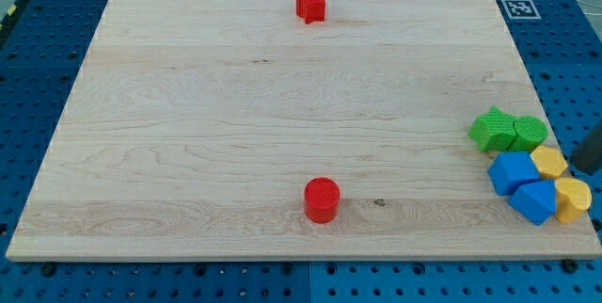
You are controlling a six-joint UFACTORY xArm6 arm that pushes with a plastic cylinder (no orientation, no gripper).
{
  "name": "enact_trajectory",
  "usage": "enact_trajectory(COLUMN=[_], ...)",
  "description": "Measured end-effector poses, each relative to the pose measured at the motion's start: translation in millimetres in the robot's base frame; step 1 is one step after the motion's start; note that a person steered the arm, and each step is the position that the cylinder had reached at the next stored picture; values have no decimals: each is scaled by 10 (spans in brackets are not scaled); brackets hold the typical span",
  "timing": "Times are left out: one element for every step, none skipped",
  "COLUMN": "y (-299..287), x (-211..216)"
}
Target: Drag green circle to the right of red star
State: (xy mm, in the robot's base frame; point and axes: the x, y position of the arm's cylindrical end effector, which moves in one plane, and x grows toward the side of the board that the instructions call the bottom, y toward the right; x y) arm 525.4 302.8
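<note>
— Camera view: where's my tip (578,168)?
— View's right edge, bare rod carrying nothing, probably just beside the yellow block (548,161), below-right of the green circle (530,134).
— Approach?
— Circle round its right, push steadily toward the red star (310,5).

Rod (590,150): enters at the 3 o'clock edge of the view, upper length cut off by the frame; its tip cannot be made out. Green circle (530,134) and the green block (493,130) at its 9 o'clock: pressed together, seam indistinct, the latter's shape unclear. Two blue blocks (523,186) and two yellow blocks (562,182): bunched at 4 o'clock, overlapping, exact shapes undeterminable.
</note>
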Motion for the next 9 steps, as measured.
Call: enact_trajectory(y=[-287,-489,-538,-542,-494,-494,-560,-743,-681], x=[-88,-110,-256,-374,-428,-592,-676,-896,-987])
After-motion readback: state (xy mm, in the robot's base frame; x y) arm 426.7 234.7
